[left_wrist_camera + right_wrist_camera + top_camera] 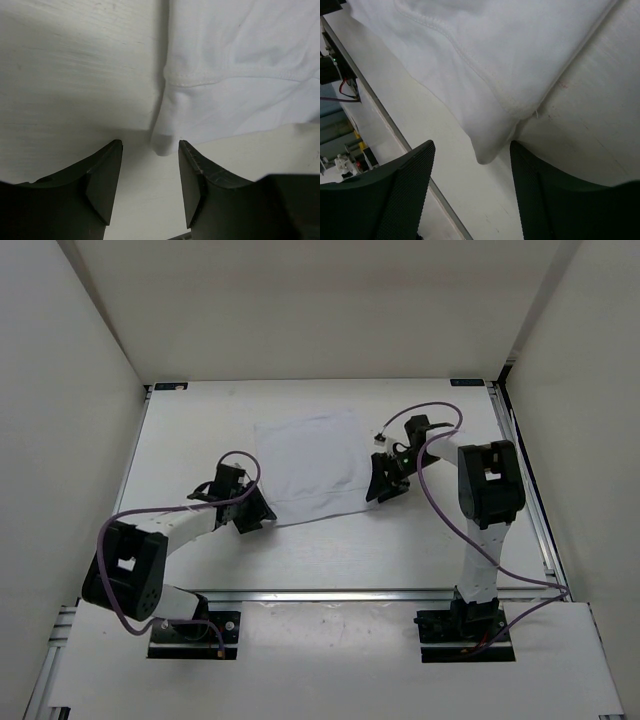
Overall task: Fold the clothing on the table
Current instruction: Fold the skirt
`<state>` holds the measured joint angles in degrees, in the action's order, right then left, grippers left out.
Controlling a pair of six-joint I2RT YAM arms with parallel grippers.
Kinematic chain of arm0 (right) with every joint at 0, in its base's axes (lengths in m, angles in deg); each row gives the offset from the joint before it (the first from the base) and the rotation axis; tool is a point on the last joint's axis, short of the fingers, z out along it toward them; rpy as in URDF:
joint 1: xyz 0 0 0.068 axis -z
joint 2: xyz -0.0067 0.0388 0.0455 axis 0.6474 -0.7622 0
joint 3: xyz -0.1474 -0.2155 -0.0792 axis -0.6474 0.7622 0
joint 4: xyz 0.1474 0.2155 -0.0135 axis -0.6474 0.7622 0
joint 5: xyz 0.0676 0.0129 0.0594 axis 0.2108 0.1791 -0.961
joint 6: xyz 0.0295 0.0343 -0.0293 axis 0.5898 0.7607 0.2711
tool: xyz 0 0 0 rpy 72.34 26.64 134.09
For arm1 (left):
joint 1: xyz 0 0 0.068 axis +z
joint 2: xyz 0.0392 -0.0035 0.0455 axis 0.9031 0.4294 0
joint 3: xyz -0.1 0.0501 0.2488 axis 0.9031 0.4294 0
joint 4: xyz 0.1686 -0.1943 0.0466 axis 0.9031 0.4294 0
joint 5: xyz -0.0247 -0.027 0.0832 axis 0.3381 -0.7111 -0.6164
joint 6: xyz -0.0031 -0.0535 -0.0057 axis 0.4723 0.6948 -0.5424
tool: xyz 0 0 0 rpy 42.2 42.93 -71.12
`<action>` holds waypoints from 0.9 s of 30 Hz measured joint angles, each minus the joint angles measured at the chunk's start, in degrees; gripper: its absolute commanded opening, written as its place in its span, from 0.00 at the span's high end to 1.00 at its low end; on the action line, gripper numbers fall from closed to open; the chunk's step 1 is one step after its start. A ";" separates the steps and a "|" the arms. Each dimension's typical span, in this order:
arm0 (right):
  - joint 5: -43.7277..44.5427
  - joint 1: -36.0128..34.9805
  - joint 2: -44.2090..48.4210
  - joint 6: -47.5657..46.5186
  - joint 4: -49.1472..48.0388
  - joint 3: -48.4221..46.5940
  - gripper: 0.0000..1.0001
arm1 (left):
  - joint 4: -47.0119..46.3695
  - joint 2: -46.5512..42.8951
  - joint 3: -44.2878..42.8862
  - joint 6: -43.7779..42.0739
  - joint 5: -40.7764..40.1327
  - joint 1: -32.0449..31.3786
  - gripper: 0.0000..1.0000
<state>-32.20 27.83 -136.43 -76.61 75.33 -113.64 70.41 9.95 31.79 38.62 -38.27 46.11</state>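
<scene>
The white surface (200, 430) carries the white clothing (312, 465), which lies flat as a rough rectangle near the middle, towards the far edge. The left end effector (248, 512) sits at its near left corner, fingers apart, with the corner tip between them and unpinched. The right end effector (384, 483) sits at the near right corner, likewise spread and holding nothing.

Soft, even light from above leaves the table (200, 440) bright and matte, without glare, so the white clothing (312, 465) barely separates from it. Faint shadows lie under the arms on either side of the clothing. In the left wrist view a grey shadow runs along the clothing's left edge, and the near fingers (102, 175) look dark and slightly soft.
</scene>
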 measured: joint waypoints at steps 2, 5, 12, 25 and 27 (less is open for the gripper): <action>0.07 -0.20 0.00 -0.07 0.20 0.50 0.38 | -1.49 0.68 0.00 0.50 0.35 -0.39 0.41; 0.11 -0.52 0.00 -0.22 0.42 1.38 0.47 | -3.10 2.21 -0.66 0.96 1.31 -0.59 0.46; 0.37 -0.74 0.00 -0.61 0.79 3.80 0.74 | -3.58 4.46 -1.40 0.83 1.40 -0.90 0.80; 2.67 -0.59 0.26 -1.40 1.29 4.59 1.00 | -4.85 2.16 0.74 1.66 2.71 -3.23 1.00; 3.50 -0.13 1.09 -2.03 1.57 4.61 0.99 | -3.41 0.33 0.74 1.66 2.93 -3.85 1.00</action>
<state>-28.70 27.70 -135.34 -78.64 76.91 -109.03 67.00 10.28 32.54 40.28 -35.34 42.26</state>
